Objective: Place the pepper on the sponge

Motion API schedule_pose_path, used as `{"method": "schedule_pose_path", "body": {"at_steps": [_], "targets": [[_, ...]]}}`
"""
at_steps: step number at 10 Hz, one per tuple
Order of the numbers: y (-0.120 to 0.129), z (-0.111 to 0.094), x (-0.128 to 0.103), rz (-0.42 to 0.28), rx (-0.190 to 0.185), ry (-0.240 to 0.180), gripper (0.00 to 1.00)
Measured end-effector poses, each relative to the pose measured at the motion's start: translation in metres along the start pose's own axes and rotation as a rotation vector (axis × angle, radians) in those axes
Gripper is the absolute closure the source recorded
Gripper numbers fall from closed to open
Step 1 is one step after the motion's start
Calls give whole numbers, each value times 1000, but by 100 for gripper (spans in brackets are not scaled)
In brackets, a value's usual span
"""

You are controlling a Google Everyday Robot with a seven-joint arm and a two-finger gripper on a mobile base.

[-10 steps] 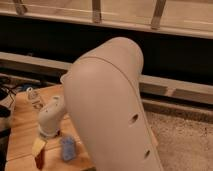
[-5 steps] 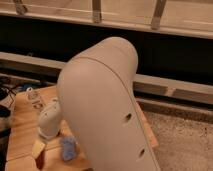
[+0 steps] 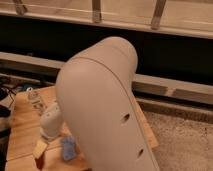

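My own pale arm shell [image 3: 105,105] fills the middle of the camera view and hides much of the wooden table [image 3: 22,135]. Low at the left, the gripper [image 3: 41,152] hangs from its white wrist [image 3: 50,122] and points down at the table's front. One tan finger [image 3: 39,147] shows, and the gripper stands open. Just under that fingertip lies the pepper [image 3: 39,161], small and dark red, partly cut off by the frame edge. The sponge [image 3: 68,148], a light blue pad, rests on the table just to the right of the gripper, apart from the pepper.
A white bottle-like object with dark marks [image 3: 35,102] lies further back on the table, with a blue item [image 3: 25,88] behind it. A dark shape [image 3: 4,107] sits at the left edge. Speckled floor [image 3: 185,140] lies to the right, and a dark wall with a railing [image 3: 95,12] stands behind.
The arm shell has shifted slightly and the wrist has edged a little to the right. Pepper and sponge lie where they were.
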Motion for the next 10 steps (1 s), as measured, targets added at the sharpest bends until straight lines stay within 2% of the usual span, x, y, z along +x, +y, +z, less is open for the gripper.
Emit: {"method": "schedule_pose_path", "body": {"at_steps": [4, 7, 10], "targets": [[6, -1, -3, -19, 2, 6, 3], [21, -1, -6, -55, -17, -23, 3], [38, 6, -14, -124, -59, -36, 3]]}}
